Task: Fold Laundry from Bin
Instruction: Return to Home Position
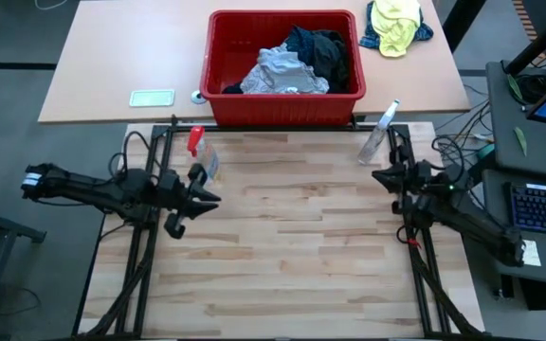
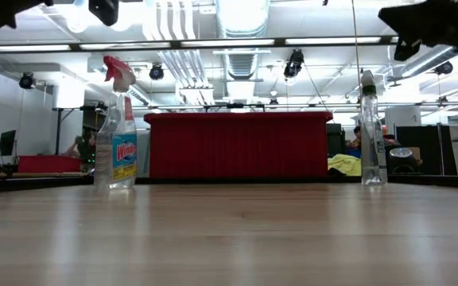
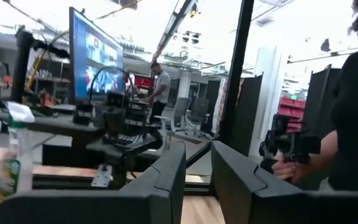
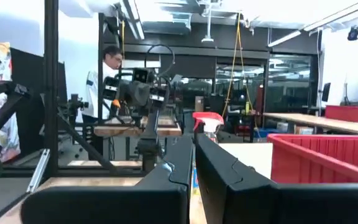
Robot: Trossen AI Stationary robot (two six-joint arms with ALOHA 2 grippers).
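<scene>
Up front, just bare wooden table (image 1: 292, 265). Then left gripper (image 1: 214, 197) raised over the left side and right gripper (image 1: 377, 175) over the right, fingers pinched nearly together on both, holding nothing. Past those, upright spray bottle (image 1: 200, 152) on the left, another bottle (image 1: 379, 133) on the right. Farther back, red bin (image 1: 282, 106) on the paler table, laundry (image 1: 287, 66) piled inside. Yellow cloth (image 1: 394, 24) just beyond its right corner.
</scene>
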